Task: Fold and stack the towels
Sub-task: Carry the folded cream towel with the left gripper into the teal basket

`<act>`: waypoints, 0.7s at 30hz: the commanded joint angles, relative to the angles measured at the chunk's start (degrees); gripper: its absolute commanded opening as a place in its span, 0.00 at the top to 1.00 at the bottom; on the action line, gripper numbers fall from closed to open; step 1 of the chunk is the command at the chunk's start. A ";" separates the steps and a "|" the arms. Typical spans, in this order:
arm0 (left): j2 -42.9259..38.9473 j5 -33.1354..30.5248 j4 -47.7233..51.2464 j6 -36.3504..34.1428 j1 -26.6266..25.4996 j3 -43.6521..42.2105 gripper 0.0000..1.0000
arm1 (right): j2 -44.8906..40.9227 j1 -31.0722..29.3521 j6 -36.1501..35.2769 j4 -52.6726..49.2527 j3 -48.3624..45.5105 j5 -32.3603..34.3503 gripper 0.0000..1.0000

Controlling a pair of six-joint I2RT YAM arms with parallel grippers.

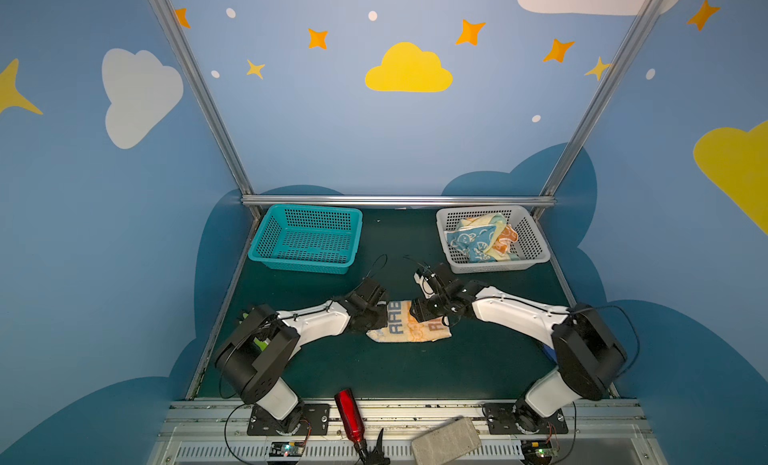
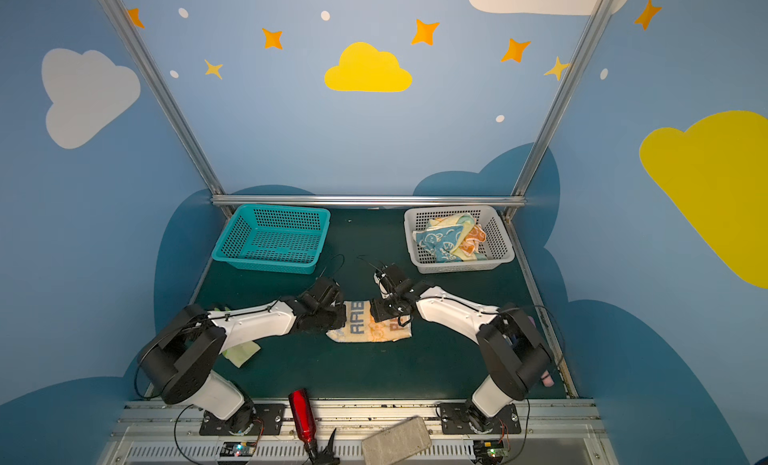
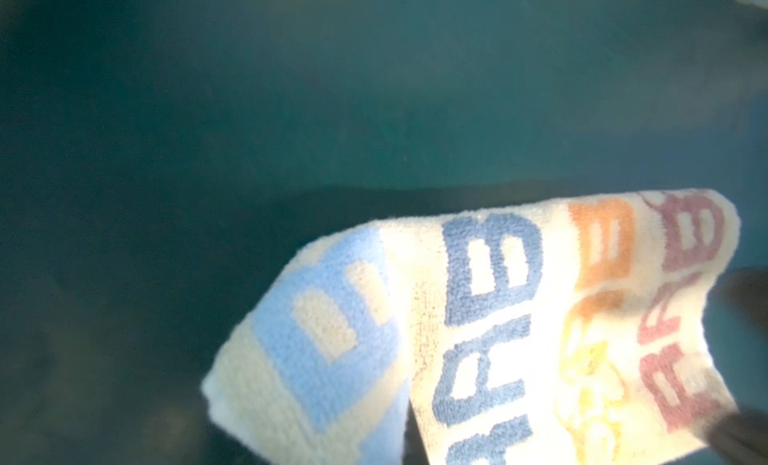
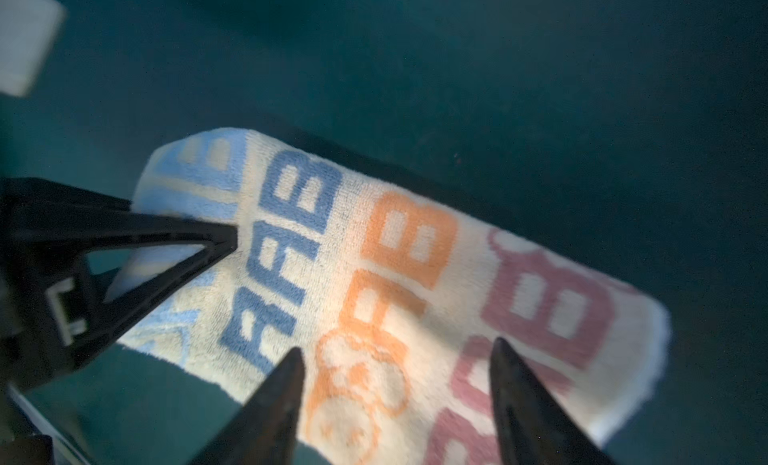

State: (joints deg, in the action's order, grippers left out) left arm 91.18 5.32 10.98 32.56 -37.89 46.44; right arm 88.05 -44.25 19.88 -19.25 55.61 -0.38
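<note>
Right, from my end the cream towel (image 1: 409, 330) with the "RAB" lettering lies on the dark green mat (image 1: 374, 367), outside the white basket (image 1: 534, 238) and nearer the arm bases than that basket is. It looks folded over into a long band, with blue, orange and dull red letters facing up in the right wrist view. The end farthest from the white basket has a light blue flap turned over.

My left gripper (image 1: 379, 317) sits at that far end with its jaws pressed together, pinching the towel's edge. In the right wrist view one of its black fingers (image 4: 187, 242) lies across the light blue cloth.

My right gripper (image 4: 397, 346) is over the end of the towel closer to the white basket. Its two fingers are spread apart above the orange and red letters, gripping nothing.

Inside the white basket three more towels lie crumpled together: a blue towel (image 1: 471, 242) with white rabbits, a pale yellow towel (image 1: 484, 224) and an orange towel (image 1: 508, 237). The teal basket (image 1: 266, 242) stands well apart from the white basket, level with it.
</note>
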 commanded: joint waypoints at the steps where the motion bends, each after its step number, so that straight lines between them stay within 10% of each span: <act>1: 1.19 -4.22 9.51 -6.99 1.43 5.70 0.96 | -5.25 0.35 -3.61 1.13 -0.65 8.66 0.08; 21: 23.83 -10.54 47.95 -31.82 14.83 60.59 0.96 | -11.90 1.29 -7.05 10.06 -11.06 6.10 0.08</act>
State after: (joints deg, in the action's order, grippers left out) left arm 113.51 -3.55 50.70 5.06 -25.45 101.71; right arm 78.85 -42.30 13.96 -13.72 46.04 5.74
